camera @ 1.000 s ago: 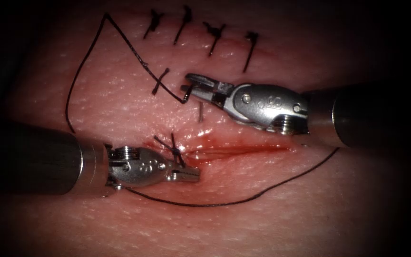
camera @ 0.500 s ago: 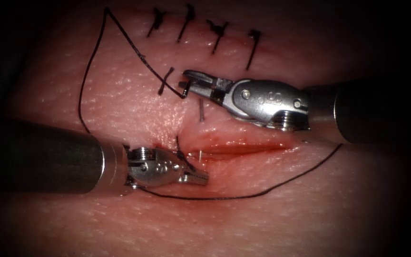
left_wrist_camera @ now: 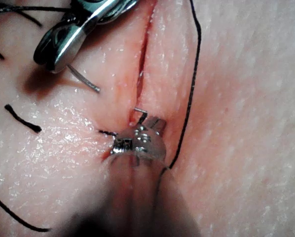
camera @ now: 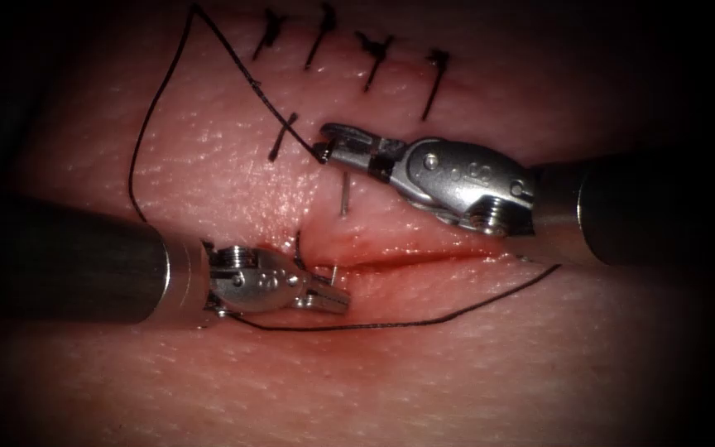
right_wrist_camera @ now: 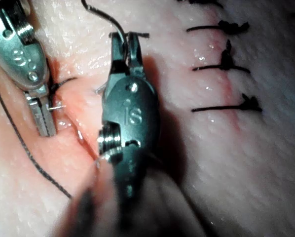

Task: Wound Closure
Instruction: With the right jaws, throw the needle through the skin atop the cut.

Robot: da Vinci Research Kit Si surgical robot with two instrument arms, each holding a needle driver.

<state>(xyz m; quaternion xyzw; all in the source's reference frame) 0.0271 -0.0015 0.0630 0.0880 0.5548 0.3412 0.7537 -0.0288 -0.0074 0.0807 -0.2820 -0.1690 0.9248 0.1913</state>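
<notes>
Right claw point(camera: 324, 149) open around thread point(camera: 246, 74). Needle point(camera: 344, 194) sits in the tissue point(camera: 208, 165) just below it, upright. Left claw point(camera: 337, 300) closed at the cut point(camera: 424, 258); what it holds, can't tell.

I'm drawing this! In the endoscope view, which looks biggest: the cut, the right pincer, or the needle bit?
1. right pincer, open around the thread
2. cut
3. needle bit, poking from the tissue

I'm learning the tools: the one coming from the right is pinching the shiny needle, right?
Not quite. The right arm's tool is open around the black thread, not the needle, which stands in the tissue just below it. The endoscope view shows this.
</notes>
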